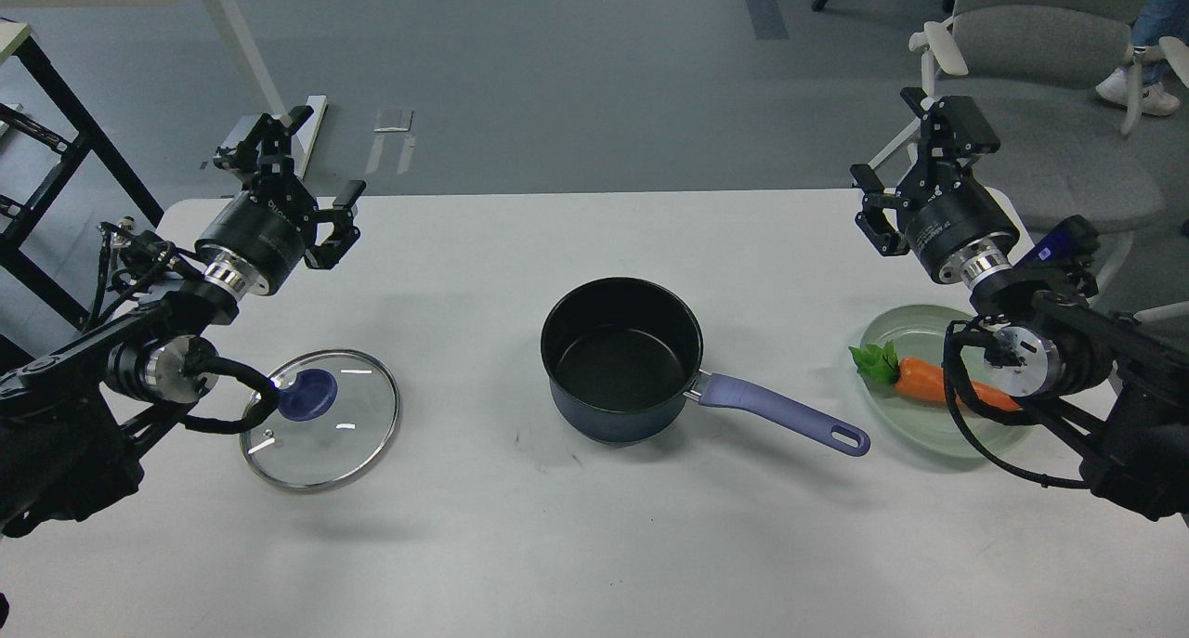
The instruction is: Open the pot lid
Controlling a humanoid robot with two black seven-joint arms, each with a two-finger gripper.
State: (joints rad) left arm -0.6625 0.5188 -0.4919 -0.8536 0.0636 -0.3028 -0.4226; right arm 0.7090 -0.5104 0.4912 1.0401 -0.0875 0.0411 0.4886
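The dark blue pot [620, 359] stands uncovered at the middle of the white table [594, 527], its purple handle [782, 415] pointing right and toward me. The glass lid [346, 426] with a blue knob [308, 395] lies flat on the table to the left of the pot, apart from it. My left gripper [311, 162] is open and empty, raised over the table's far left edge, beyond the lid. My right gripper [915, 148] is open and empty, raised over the far right edge.
A pale green plate [915, 319] with an orange carrot [921, 384] sits right of the pot handle, partly crossed by my right arm's cable. A grey chair [1040, 53] stands behind the table's right corner. A black frame [56, 109] stands far left.
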